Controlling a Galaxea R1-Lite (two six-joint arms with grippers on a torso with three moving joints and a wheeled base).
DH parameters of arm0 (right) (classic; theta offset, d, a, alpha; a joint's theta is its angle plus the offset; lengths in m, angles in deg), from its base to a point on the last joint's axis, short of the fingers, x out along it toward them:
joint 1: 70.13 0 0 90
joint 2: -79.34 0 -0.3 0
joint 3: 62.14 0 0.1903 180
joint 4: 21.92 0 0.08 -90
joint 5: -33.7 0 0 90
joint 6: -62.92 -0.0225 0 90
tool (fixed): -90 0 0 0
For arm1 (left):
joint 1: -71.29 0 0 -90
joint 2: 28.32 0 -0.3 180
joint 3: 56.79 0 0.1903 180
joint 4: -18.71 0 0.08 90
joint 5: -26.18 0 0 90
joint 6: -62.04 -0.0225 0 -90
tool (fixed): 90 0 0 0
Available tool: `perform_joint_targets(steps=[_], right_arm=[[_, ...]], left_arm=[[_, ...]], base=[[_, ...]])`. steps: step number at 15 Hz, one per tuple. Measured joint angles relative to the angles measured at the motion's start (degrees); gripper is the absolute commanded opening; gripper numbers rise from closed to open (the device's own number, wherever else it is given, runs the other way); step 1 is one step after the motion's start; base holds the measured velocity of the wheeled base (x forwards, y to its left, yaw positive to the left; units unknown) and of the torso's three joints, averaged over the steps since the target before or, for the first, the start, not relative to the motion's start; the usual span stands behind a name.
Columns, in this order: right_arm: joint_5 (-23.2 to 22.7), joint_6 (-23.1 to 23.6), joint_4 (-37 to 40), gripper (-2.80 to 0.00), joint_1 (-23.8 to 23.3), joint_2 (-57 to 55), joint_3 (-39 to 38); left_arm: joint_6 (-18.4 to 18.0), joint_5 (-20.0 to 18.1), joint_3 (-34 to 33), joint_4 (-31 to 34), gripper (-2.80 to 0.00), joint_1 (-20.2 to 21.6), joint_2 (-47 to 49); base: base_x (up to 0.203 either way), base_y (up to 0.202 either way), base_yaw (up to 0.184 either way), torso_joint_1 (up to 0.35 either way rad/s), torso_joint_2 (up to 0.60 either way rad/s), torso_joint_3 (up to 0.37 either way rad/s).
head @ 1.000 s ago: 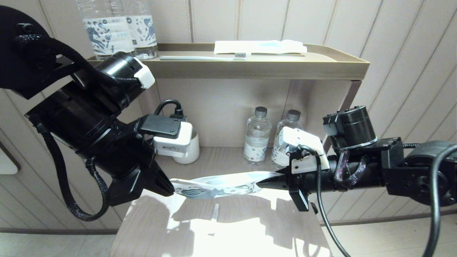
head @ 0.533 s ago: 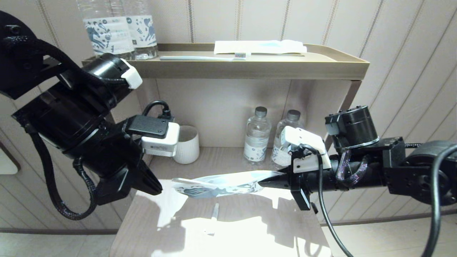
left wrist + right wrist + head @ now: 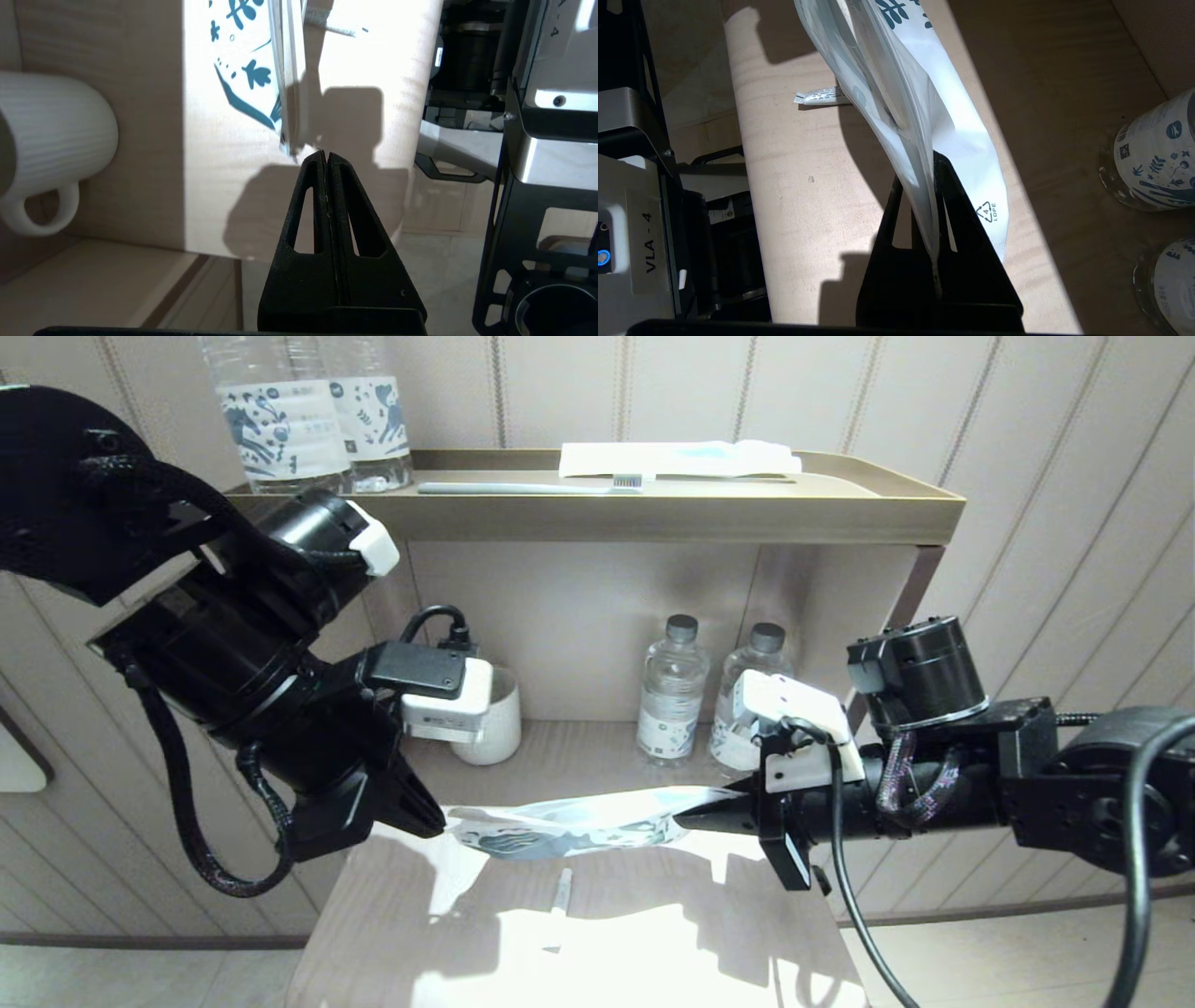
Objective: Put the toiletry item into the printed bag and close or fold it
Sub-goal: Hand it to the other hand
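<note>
While the flat white plastic pouch printed with blue doodles hung in the air above the pale wooden desk top, only one hand held it. The right gripper was pinched tight on the pouch's end, over the right side of the desk. The left gripper was closed too, with nothing in it, and its tip sat just beside the pouch's free end, near the left edge of the desk. To do this step well, I think the left gripper should open first, slide onto the edge of the pouch, and then squeeze, while the right one keeps steady so the pouch does not sag or twist. A small thin white packet lay on the desk under the pouch; it may be the toiletry item, and it was not in the pouch. The head view showed both arms and the pouch stretched between them, but not whether the left tip touched it. The left wrist view showed that best: its two black fingers were pressed together, and the pouch's edge ended right at their tip, not between them. The right wrist view showed the pouch going down between that gripper's fingers, and the packet lying behind it.
</note>
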Motion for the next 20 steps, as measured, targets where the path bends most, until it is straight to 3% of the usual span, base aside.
perform_joint_targets(steps=[7, 12, 20], right_arm=[[0.0, 0.0, 0.0, -2.80, 0.1, 0.0, -0.2], [-0.3, 0.0, 0.0, -2.80, 0.1, 0.1, -0.2], [-0.3, 0.0, 0.0, -2.80, 0.5, 0.5, -0.7]], left_arm=[[0.0, 0.0, -0.2, -2.0, -2.80, -1.8, 2.5], [-0.2, 0.1, -2.0, -1.4, -2.80, 1.0, 0.1], [-0.6, 0.9, -1.3, -4.2, -2.80, 1.3, 1.7]], base=[[0.000, 0.000, 0.000, 0.000, 0.00, 0.000], [0.000, 0.000, 0.000, 0.000, 0.00, 0.000], [0.000, 0.000, 0.000, 0.000, 0.00, 0.000]])
